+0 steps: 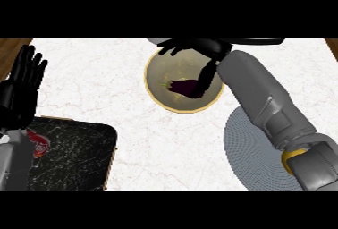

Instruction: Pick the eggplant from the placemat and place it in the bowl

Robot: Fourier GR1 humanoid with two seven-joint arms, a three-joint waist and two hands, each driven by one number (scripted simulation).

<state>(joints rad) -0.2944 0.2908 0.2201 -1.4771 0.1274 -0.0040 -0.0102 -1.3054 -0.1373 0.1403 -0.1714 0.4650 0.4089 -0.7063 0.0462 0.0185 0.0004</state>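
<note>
1. The eggplant (185, 87) is off the placemat (254, 156) and sits inside the bowl (162, 71), at 12 o'clock on the table (99, 89).
2. The right robot hand (196, 45) hangs over the bowl's 1 o'clock rim, reaching down beside the eggplant. I cannot tell whether it is grasping or has released.
3. Judged remaining: let go, if it has not, and withdraw.
4. The bowl holds only the eggplant. The placemat, at 5 o'clock, shows a yellow object on it, partly hidden by the right arm.
5. The left robot hand (23, 82) rests open at 9 o'clock.

Dark purple eggplant (187, 87) inside the tan bowl (163, 67)
</note>
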